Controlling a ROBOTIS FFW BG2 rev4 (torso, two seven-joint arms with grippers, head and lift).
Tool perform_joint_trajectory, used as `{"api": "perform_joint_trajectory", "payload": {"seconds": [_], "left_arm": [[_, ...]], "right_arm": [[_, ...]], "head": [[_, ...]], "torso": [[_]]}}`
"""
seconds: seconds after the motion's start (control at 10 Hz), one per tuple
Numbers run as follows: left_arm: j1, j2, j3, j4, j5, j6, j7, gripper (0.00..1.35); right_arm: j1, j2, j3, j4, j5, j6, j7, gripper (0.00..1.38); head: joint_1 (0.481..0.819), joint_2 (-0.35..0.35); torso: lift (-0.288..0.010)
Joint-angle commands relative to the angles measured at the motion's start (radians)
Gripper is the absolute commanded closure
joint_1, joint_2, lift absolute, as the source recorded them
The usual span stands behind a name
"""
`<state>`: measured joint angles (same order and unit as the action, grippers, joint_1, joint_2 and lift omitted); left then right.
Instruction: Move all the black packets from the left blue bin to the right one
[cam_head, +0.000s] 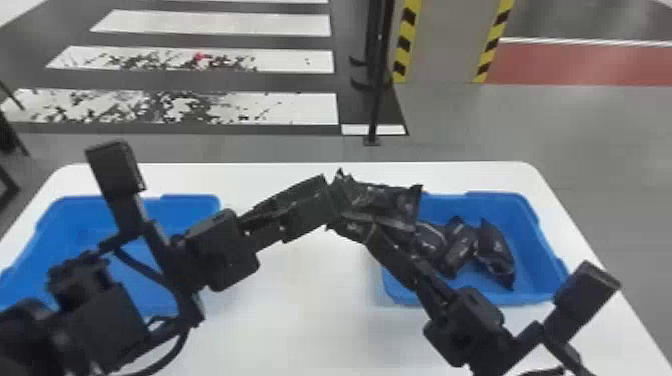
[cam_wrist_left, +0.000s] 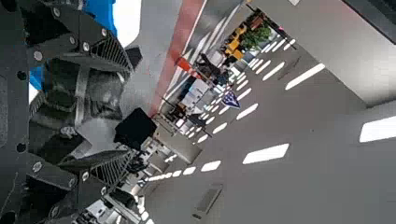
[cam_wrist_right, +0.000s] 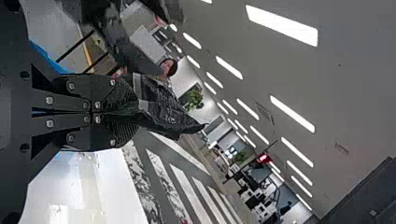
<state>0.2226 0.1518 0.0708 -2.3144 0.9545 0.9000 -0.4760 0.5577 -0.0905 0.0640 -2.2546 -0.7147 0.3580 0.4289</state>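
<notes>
White table (cam_head: 310, 325); right gripper (cam_head: 362, 234) pinching black packet (cam_wrist_right: 163, 108), left gripper (cam_head: 334, 202) spread beside it.

Blue bins (cam_head: 531, 250): two, one either side of the jaws. Black packets (cam_head: 492, 252): at least four, one in the jaws, three to the right.
</notes>
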Motion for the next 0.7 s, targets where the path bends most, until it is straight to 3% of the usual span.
{"api": "perform_joint_trajectory", "payload": {"seconds": [0.0,0.2,0.4,0.5,0.6], "left_arm": [[0.065,-0.002,0.039,-0.072,0.007,-0.009,0.001,0.21],[0.177,-0.002,0.091,-0.134,0.011,-0.041,-0.009,0.21],[0.285,-0.017,0.125,-0.173,0.011,-0.078,-0.009,0.2],[0.327,-0.032,0.143,-0.18,0.011,-0.097,-0.009,0.2],[0.354,-0.044,0.159,-0.183,0.009,-0.11,-0.009,0.2]], "right_arm": [[-0.052,0.0,-0.05,0.076,0.053,-0.002,0.001,1.28],[-0.143,-0.003,-0.128,0.194,0.164,-0.007,-0.002,1.28],[-0.234,-0.005,-0.206,0.324,0.272,-0.007,-0.009,1.28],[-0.271,-0.006,-0.247,0.371,0.328,-0.007,-0.012,1.2],[-0.283,-0.006,-0.283,0.388,0.362,-0.007,-0.019,0.95]], "head": [[0.695,-0.045],[0.695,-0.07],[0.695,-0.124],[0.695,-0.155],[0.695,-0.172]], "torso": [[-0.154],[-0.154],[-0.154],[-0.154],[-0.154]]}}
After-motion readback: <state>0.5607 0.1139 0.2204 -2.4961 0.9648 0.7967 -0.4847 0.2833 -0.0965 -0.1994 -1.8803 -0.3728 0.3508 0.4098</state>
